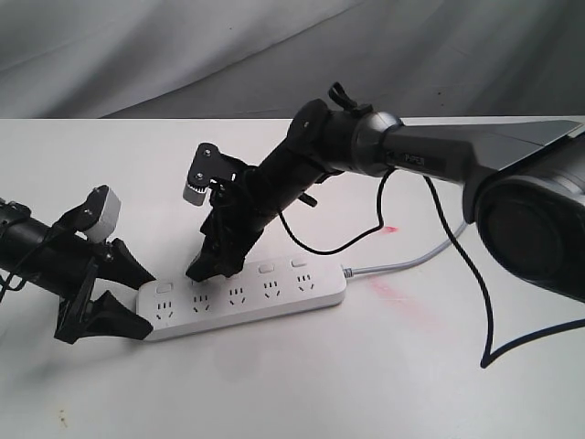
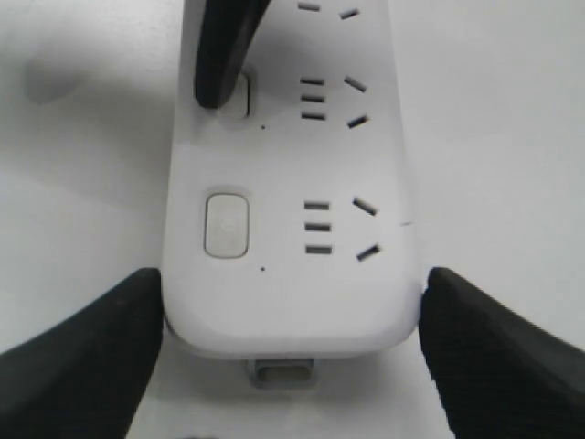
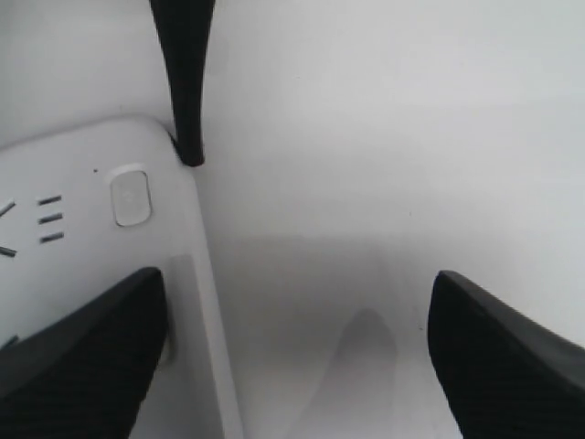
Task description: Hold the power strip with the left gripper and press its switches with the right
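Observation:
The white power strip [image 1: 247, 297] lies flat on the white table [image 1: 302, 384], its grey cord [image 1: 402, 263] running off to the right. My left gripper [image 1: 142, 300] [image 2: 292, 347] is shut on the strip's left end, one black finger [image 2: 91, 357] pressed against each long side. My right gripper [image 1: 208, 261] [image 3: 297, 357] stands open above the strip. One of its fingers [image 2: 219, 55] rests tip-down on the second switch [image 2: 241, 99] from the held end; the other hangs over bare table. The first switch [image 2: 227, 224] [image 3: 131, 195] is uncovered, as are two switches [image 1: 267, 268] farther right.
A loose black cable [image 1: 484, 302] loops from the right arm [image 1: 430, 155] down over the table on the right. A faint red light patch [image 1: 391, 229] lies behind the cord. Grey cloth [image 1: 274, 46] hangs behind the table's far edge.

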Controlling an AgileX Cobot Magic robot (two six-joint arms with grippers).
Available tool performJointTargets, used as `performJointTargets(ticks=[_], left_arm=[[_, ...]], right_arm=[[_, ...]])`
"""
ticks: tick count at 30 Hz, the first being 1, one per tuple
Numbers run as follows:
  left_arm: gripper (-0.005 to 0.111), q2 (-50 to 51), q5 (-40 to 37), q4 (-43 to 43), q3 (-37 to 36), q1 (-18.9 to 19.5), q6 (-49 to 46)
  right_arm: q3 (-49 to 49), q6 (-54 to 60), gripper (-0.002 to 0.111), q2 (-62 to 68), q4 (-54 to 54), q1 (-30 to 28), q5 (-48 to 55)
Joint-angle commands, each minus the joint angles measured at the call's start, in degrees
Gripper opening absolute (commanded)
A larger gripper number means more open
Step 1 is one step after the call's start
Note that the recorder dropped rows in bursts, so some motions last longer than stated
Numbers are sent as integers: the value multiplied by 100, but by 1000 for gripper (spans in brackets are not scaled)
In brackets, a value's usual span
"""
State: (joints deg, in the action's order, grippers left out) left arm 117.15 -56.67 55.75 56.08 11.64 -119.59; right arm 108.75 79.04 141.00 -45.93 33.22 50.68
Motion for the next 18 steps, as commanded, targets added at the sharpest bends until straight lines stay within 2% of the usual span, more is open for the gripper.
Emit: performJointTargets(ticks=[1, 6, 10, 15, 18], left_arm=[[56, 28, -5, -103, -3, -41, -37], [56, 28, -5, -103, -3, -41, -37], [56, 28, -5, -103, -3, -41, -37], [56, 28, -5, -103, -3, -41, -37], [56, 28, -5, -103, -3, -41, -37]], right_arm=[[-100, 83, 72, 207, 693, -5, 9], [-100, 477, 72, -224, -80, -5, 137], [-100, 588, 72, -588, -137, -153, 153], [-100, 588, 72, -674, -338, -583, 675], [-100, 588, 72, -674, -354, -644, 831]])
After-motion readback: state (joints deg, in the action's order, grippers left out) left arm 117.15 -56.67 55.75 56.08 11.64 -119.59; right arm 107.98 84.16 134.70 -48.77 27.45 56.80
